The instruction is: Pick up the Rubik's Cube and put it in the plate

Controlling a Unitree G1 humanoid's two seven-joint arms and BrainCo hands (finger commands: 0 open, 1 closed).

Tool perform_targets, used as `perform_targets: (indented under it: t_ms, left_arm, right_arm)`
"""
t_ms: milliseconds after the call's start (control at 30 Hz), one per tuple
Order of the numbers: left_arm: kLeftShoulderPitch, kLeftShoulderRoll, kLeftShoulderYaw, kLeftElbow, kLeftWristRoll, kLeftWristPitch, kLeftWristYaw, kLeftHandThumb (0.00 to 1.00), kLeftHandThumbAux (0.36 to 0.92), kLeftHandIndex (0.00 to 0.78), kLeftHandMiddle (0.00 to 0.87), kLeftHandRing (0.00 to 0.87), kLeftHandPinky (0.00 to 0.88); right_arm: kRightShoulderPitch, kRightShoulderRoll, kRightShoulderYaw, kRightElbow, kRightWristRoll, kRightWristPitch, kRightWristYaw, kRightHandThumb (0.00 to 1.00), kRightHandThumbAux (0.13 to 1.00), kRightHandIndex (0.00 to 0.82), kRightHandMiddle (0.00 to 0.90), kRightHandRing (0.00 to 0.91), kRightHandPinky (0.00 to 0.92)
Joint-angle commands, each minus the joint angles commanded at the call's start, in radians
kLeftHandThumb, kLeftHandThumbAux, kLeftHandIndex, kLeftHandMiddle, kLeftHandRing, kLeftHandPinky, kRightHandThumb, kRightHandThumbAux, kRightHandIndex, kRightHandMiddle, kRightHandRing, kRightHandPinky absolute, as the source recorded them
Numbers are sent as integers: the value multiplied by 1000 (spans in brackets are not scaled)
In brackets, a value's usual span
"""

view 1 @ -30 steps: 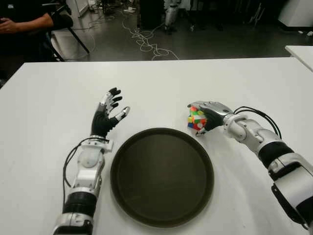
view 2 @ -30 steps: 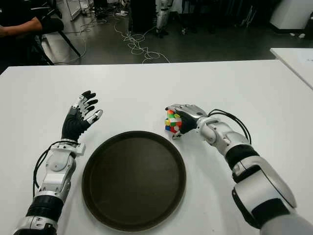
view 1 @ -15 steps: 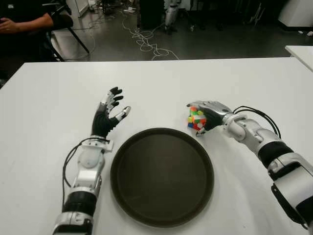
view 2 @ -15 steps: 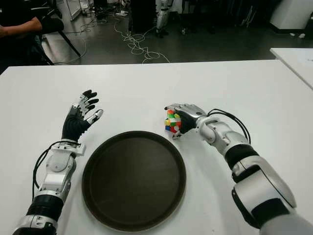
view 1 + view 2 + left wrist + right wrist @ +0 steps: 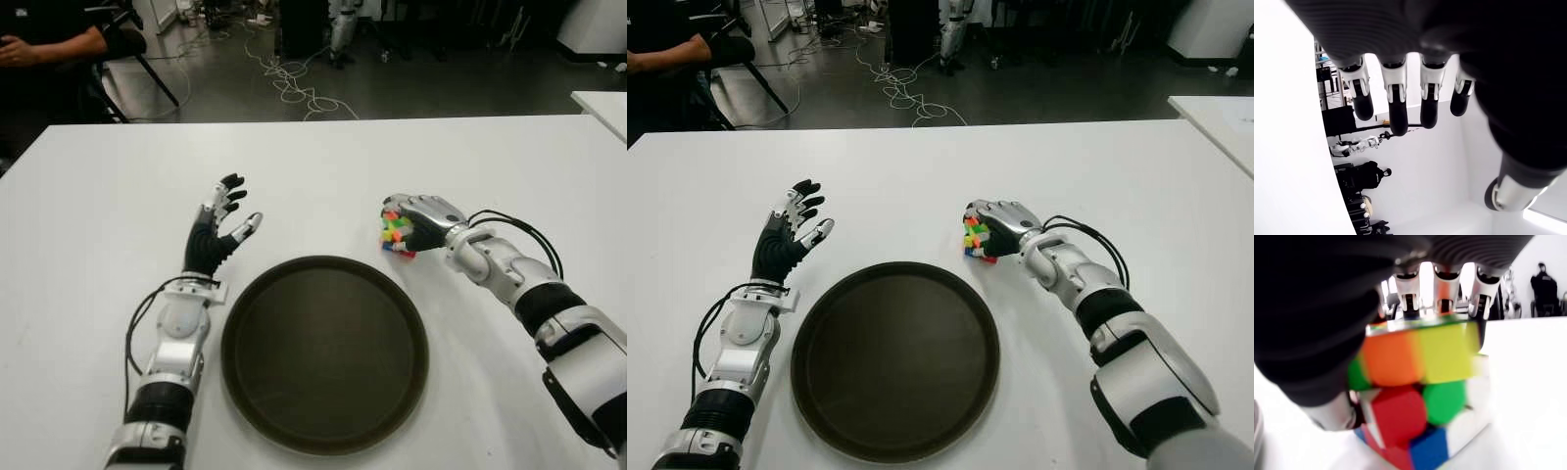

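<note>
1. Right hand (image 5: 423, 217): its fingers are curled over the top and far side of the Rubik's Cube (image 5: 396, 232), with the thumb against the near side; the cube is held in this grasp.
2. Rubik's Cube, right wrist view (image 5: 1420, 396): orange, yellow, red, green and blue stickers face the camera, the fingers (image 5: 1444, 284) hooked over its upper edge. Whether its lower edge touches the table (image 5: 470, 157) or hangs just above it cannot be told.
3. Plate (image 5: 324, 352): dark and round, lying on the table just beside the right hand, toward the robot's body and left. The cube is outside its rim.
4. Left hand (image 5: 216, 230): held upright on the far side of the plate from the right hand, fingers spread wide, holding nothing.
</note>
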Motion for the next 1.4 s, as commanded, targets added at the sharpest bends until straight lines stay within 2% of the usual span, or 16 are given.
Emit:
perform_targets:
  t_ms: [500, 800, 1200, 1400]
  left_arm:
    - [-1, 4, -3, -2, -6, 5, -7, 25, 636, 78, 141, 128, 119]
    - [-1, 0, -4, -3, -4, 7, 2, 30, 658, 79, 145, 134, 123]
    - [-2, 7, -9, 0, 5, 1, 7, 29, 631, 81, 150, 138, 127]
    - [0, 9, -10, -5, 7, 6, 11, 32, 659, 83, 148, 133, 119]
  right_arm:
    - [1, 9, -13, 1, 14, 21, -17, 694, 740, 413, 515, 550, 557]
    - [6, 12, -27, 6, 20, 10, -51, 694, 739, 414, 513, 548, 563]
    - [7, 13, -34, 10, 18, 6, -61, 694, 739, 412, 493, 519, 530]
    - [5, 16, -31, 28, 14, -12, -91, 693, 738, 413, 490, 515, 513]
